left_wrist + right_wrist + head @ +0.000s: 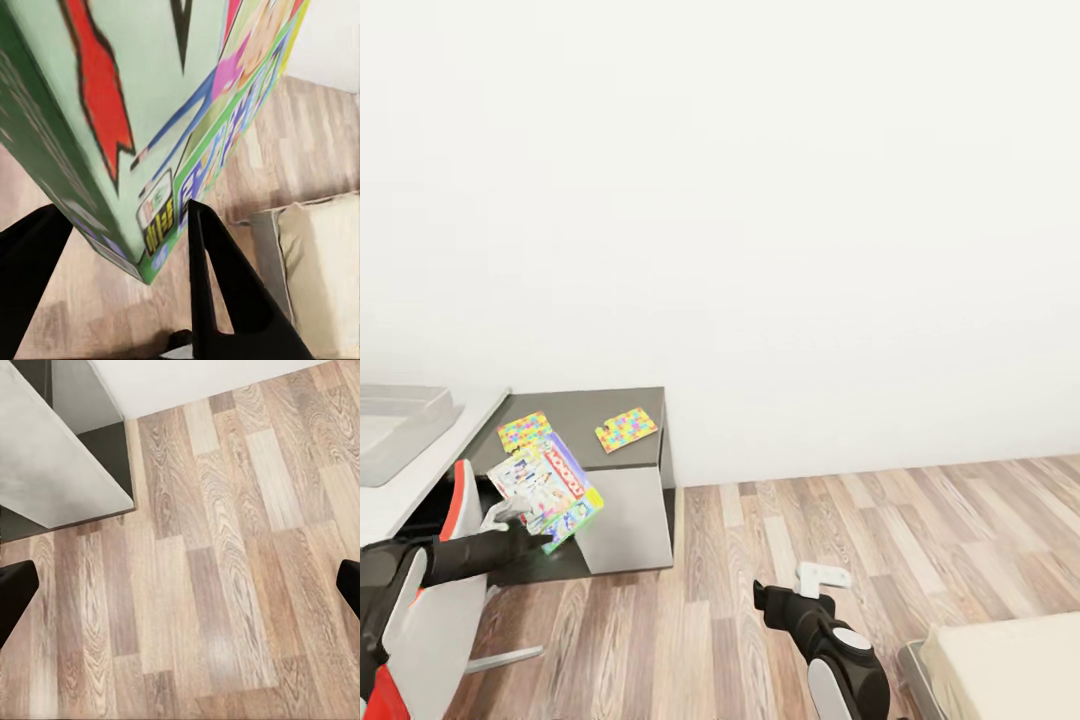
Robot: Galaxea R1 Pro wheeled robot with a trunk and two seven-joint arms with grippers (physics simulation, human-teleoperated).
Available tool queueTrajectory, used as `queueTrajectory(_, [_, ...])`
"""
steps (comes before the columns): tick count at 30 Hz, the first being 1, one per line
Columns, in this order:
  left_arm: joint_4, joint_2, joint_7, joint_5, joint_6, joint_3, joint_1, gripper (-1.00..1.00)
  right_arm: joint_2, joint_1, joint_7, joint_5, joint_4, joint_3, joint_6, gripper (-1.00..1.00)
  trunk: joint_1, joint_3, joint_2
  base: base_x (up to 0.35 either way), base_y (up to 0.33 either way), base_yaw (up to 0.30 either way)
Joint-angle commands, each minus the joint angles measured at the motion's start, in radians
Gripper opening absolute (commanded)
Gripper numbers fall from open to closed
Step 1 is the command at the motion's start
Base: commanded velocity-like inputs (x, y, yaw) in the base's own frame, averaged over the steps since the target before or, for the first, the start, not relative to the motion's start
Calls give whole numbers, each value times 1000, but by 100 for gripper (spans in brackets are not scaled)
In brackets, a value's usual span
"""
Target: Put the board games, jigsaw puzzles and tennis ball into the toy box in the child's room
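My left gripper (512,517) is shut on a green-edged board game (546,486), holding it tilted in front of the dark grey end section of the table (585,408). In the left wrist view the game box (120,112) sits between the black fingers (225,285). Two jigsaw puzzles (524,431) (626,429) lie flat on that dark section. The grey toy box (395,425) stands on the pale table top at the far left. My right gripper (815,578) hangs open over the wooden floor, holding nothing; its fingertips (15,592) stand wide apart.
A red-and-white chair (455,560) stands by the table at the lower left. A corner of the bed (1010,670) shows at the bottom right, also seen as the bed (322,270) below the held box. Wooden floor (880,530) spreads between table and bed.
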Motion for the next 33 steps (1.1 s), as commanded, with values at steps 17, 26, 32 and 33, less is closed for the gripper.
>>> queueTrajectory(17, [31,193,-593,-14,4,187,-6,-100,-13,-3,-3,-60,-10,-115,-3,100,1,-4,-2,39,0,11])
queueTrajectory(26, [37,195,-596,-13,4,196,-6,-100,-95,7,278,-260,-11,-240,-8,100,1,-5,-2,289,0,0])
queueTrajectory(32, [36,194,-598,-11,4,196,-6,-100,-131,10,403,-276,-11,-260,-9,100,1,-5,-2,327,0,78])
queueTrajectory(33, [37,194,-599,-12,4,196,-6,-100,-133,10,407,-276,-11,-261,-8,100,1,-5,-2,329,0,218])
